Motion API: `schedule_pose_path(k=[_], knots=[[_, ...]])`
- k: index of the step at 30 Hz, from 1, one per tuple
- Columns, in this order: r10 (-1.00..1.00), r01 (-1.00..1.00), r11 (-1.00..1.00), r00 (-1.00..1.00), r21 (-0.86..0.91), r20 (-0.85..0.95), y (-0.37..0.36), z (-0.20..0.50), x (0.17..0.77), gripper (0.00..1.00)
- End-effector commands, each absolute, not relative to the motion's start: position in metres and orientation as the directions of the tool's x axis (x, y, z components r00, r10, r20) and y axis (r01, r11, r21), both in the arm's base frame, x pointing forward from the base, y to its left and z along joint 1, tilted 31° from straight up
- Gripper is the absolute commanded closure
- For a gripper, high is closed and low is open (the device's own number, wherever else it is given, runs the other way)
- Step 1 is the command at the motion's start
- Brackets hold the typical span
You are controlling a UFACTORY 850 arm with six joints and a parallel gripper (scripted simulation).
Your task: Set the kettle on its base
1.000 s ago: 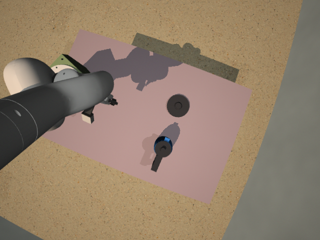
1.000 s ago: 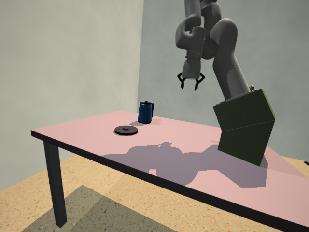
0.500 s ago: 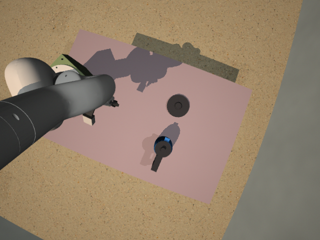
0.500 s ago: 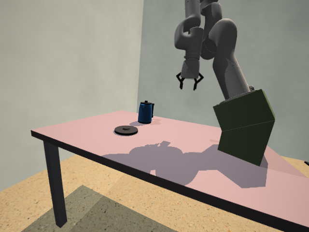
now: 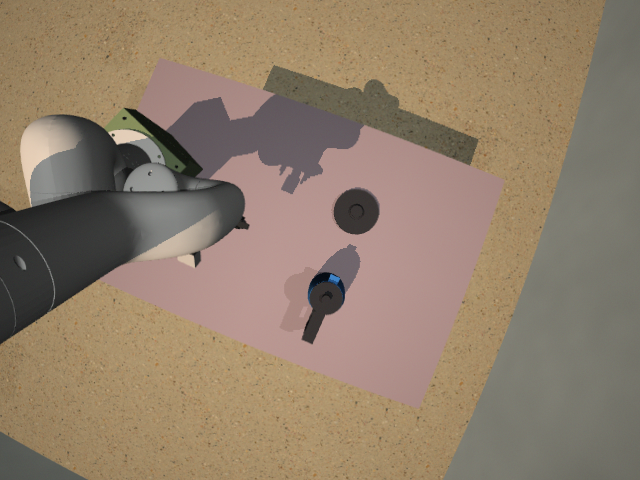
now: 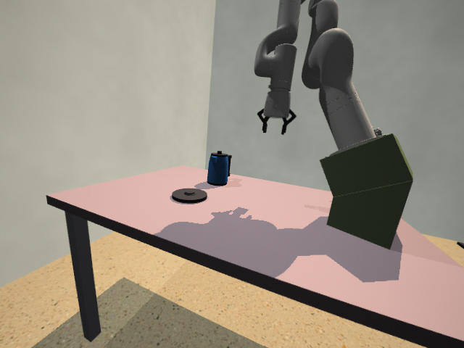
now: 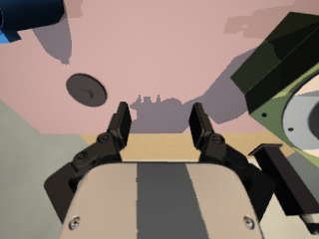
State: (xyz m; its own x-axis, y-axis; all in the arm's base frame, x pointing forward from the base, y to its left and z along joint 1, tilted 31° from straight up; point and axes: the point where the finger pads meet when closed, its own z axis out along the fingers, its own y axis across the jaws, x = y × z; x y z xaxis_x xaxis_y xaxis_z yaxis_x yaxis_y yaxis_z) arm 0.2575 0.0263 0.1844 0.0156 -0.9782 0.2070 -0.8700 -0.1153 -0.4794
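The blue kettle (image 5: 333,282) (image 6: 217,170) (image 7: 27,12) stands upright on the pink table (image 5: 413,310) (image 6: 123,188) (image 7: 174,50), with its dark lid and knob on top and its black handle bar (image 5: 313,326) to one side. The round black base (image 5: 356,210) (image 6: 189,195) (image 7: 86,90) lies flat beside it with its stud up, a short gap away. My gripper (image 6: 274,130) (image 7: 159,112) is open and empty. It hangs high above the table, well away from the kettle and nearer the arm's mount. In the overhead view the arm hides most of it.
The arm's dark green mounting block (image 5: 155,139) (image 6: 367,187) (image 7: 279,65) stands on the table at the arm's side. The table edge (image 6: 225,262) is near in the wrist view, with sandy floor (image 5: 310,31) beyond it. Grey walls stand behind the table.
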Motion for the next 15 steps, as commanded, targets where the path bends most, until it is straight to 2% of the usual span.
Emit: schedule_pose_path(k=[1,15], knots=[[-0.98,-0.875,-0.115,0.022,-0.469,0.2,0.017,0.196,0.278,0.19],[-0.98,-0.875,-0.115,0.022,-0.469,0.2,-0.021,0.245,0.353,0.19]])
